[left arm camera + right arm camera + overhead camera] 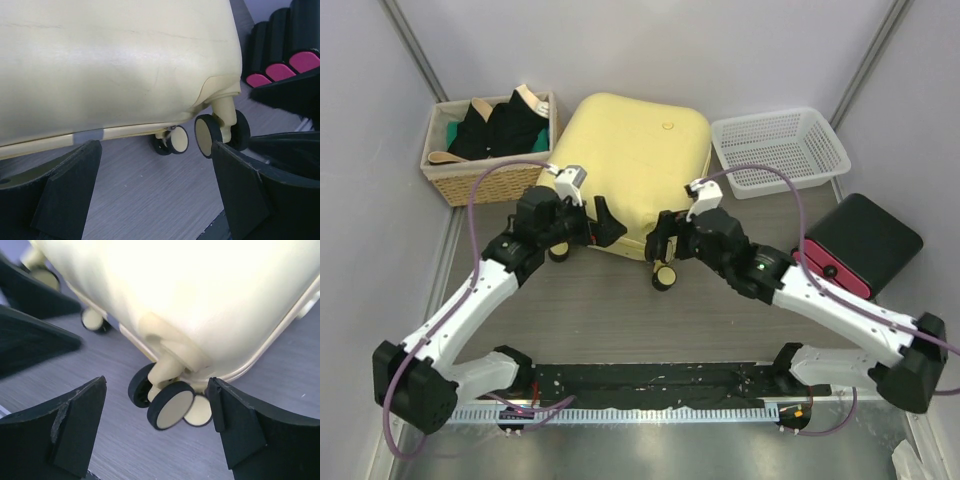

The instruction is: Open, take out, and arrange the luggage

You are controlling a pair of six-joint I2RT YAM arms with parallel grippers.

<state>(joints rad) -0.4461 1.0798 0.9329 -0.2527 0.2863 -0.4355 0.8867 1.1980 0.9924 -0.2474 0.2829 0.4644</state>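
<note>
We see the luggage has a smooth, slightly shiny, hard yellow shell. The table looks like grey wood grain. The basket is woven wicker; the tray is white plastic mesh.

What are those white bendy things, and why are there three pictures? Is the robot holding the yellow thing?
They are two robot arms. Each ends in a two-finger claw. One picture looks down from above; the other two come from small cameras on each wrist.

On the table lies a closed pale-yellow suitcase with little wheels. Around it are a wicker basket of dark clothes, a white plastic basket and a black box.

The left claw and right claw are both open beside the suitcase's near edge. Nothing is held.
</note>
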